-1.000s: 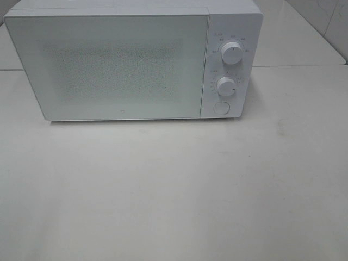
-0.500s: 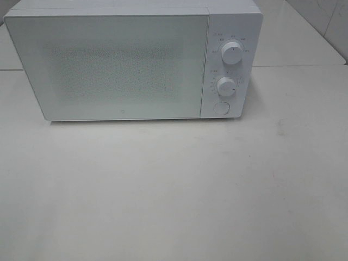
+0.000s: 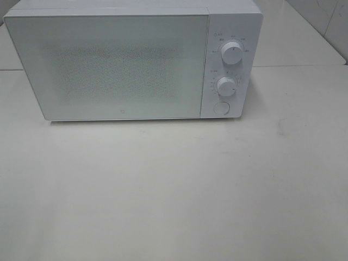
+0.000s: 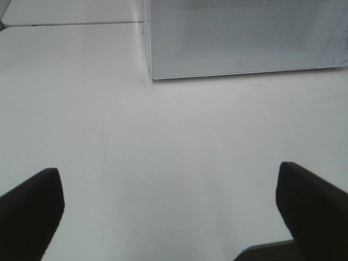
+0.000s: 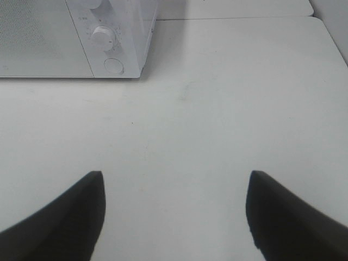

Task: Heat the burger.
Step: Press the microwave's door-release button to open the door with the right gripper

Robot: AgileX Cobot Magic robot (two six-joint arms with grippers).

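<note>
The burger does not show in any of the views, so I cannot tell where it is, which way it points or how its long axis lies. The only place that could hide it is the microwave [image 3: 133, 62], and its door [image 3: 109, 65] is shut. The door is a pale panel with a fine dotted screen, and nothing can be made out through it.

There is one microwave, white, standing at the far side of the table [image 3: 174, 190] with its front facing the camera. On its control panel, at the right of the door, I count two round knobs, the upper knob [image 3: 232, 55] and the lower knob [image 3: 226, 86], and one round button [image 3: 221, 107] under them.

The table is white, and a thin seam runs across it behind the microwave.

There are two grippers, and neither shows in the high view. In its own wrist view the left gripper [image 4: 168, 176] has two dark fingers [image 4: 30, 212] spread very wide, with only bare table between them; it holds nothing. It is above the table, in front of the door's left corner. The right gripper [image 5: 175, 178] also has its two fingers [image 5: 70, 217] well apart, with nothing between them. It is above the table, in front of the control panel side.
</note>
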